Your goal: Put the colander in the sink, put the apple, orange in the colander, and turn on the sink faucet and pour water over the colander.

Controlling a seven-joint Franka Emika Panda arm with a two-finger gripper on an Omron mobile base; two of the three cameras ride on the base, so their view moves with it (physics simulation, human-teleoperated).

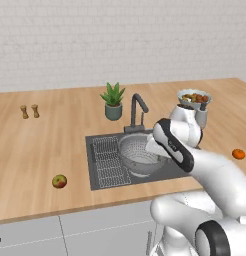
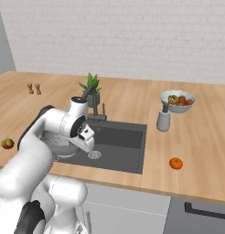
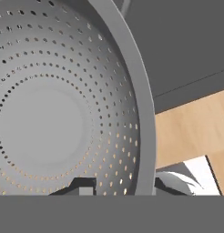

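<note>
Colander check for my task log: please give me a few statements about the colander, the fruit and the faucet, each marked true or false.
1. The wide silvery-grey perforated metal colander sits in the dark grey rectangular sink. True.
2. The small red and yellow-green apple lies inside the colander. False: it lies on the wooden counter, left of the sink.
3. The small bright-orange orange lies on the counter right of the sink. True.
4. A pale blue stream runs from the slim dark grey gooseneck faucet. False: no water is visible.
5. The colander holds fruit. False: the hand view shows it empty.
</note>
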